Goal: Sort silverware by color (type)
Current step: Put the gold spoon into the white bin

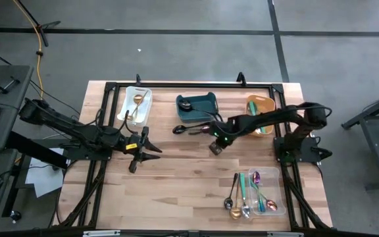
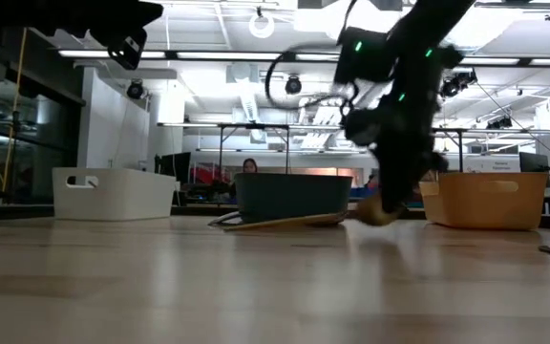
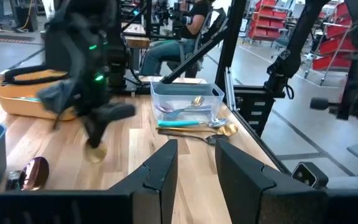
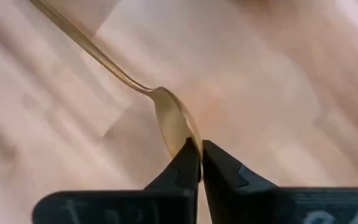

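my right pincer [image 4: 200, 163] was pressed together on the bowl tip of a gold spoon [image 4: 173, 121] at the table, its handle running away from my fingers. my left pincer [image 1: 151, 150] hung only partly open.

You get bright overhead ceiling lights [image 2: 273, 26]; motion blur smears the right arm [image 2: 404, 105]; table [image 2: 256, 287] foreground soft.

gold spoon [image 4: 173, 121] | white bin [image 1: 135, 104] | teal bin [image 1: 199, 108] | orange bin [image 1: 260, 110]
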Tool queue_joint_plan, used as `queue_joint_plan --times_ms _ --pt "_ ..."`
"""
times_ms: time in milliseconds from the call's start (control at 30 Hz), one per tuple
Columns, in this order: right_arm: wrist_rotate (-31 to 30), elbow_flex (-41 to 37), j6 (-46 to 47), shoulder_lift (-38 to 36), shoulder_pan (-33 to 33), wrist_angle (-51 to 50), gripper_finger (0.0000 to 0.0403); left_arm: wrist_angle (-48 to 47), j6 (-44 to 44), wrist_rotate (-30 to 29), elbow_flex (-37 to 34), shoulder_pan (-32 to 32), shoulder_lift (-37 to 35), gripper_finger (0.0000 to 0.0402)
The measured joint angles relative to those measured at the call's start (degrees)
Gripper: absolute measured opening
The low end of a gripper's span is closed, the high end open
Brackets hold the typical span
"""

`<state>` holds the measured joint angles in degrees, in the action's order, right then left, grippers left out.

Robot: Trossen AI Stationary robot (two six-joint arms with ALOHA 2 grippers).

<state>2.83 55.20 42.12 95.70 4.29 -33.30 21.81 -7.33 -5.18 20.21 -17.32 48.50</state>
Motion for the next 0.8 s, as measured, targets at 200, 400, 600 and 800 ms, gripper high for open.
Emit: queue_joint_plan --times_ms 200,400,600,800 --pt "-1.2 0.0 2.8 -6.1 -8.2 -4.1 0.0003 -2.8 0.0 0.0 0.0 0.0 -0.8 0.0099" --pt "-5.3 0.1 2.6 -7.3 -13.8 -0.2 0.0002 3.0 4.7 -3.6 0.0 0.2 5.5 0.0103" --pt "-11.9 0.1 1.5 -7.3 -16.7 5.3 0.0001 11.6 1.8 1.6 0.9 2.4 15.4 0.0136" --pt "-16.6 0.2 0.5 -7.3 -18.1 7.8 0.0001 11.4 -1.5 1.9 5.4 4.9 25.9 0.0185"
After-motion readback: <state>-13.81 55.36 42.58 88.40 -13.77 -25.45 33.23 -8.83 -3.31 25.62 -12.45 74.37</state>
